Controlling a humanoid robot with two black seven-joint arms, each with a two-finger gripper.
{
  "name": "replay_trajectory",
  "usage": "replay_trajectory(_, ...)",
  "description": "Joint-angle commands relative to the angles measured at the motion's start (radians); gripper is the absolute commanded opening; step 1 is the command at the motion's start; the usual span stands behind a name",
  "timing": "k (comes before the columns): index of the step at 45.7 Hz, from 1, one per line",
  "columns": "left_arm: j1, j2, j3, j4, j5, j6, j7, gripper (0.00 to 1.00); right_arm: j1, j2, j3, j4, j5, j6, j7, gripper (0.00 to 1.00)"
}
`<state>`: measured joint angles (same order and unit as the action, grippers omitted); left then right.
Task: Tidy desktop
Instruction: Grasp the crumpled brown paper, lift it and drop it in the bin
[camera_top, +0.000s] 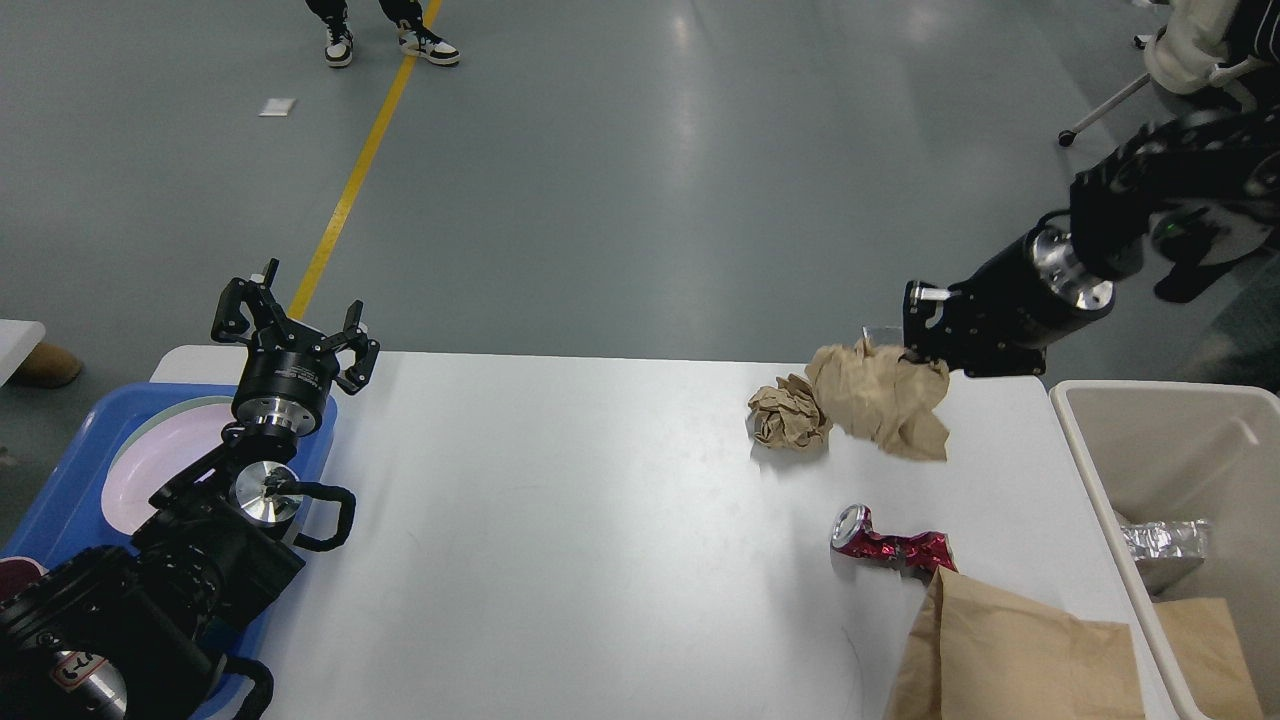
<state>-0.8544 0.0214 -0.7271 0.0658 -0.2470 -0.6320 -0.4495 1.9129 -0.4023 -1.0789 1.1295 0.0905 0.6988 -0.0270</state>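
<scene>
The white desktop (560, 520) fills the lower part of the head view. My right gripper (915, 345) is raised above its far right side, shut on a crumpled brown paper wad (882, 398) that hangs below it. A second crumpled paper ball (788, 412) lies on the desktop just left of the hanging wad. A crushed red can (885, 545) lies nearer the front, beside a flat brown paper bag (1010, 655). My left gripper (295, 325) stands open and empty at the far left edge, above the blue tray (70, 485).
A beige bin (1165, 470) stands off the right edge, holding crumpled foil (1165, 545) and brown paper. The blue tray carries a pink plate (165, 465). A wheeled chair and a person's feet are on the grey floor beyond.
</scene>
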Motion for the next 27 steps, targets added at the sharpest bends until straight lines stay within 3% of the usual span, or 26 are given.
replay_trajectory(1,0.000,0.000,0.000,0.000,0.000,0.000,0.000,0.97,0.110,-0.066,0.004,-0.011,-0.002,0.051,-0.002,0.02)
replay_trajectory(15,0.000,0.000,0.000,0.000,0.000,0.000,0.000,0.97,0.135,-0.207,-0.009,-0.065,-0.034,0.054,-0.010,0.03)
replay_trajectory(21,0.000,0.000,0.000,0.000,0.000,0.000,0.000,0.96,0.006,-0.276,-0.010,-0.184,-0.035,0.012,-0.010,0.03)
replay_trajectory(27,0.000,0.000,0.000,0.002,0.000,0.000,0.000,0.97,-0.207,-0.317,-0.007,-0.327,-0.031,-0.099,-0.010,0.06)
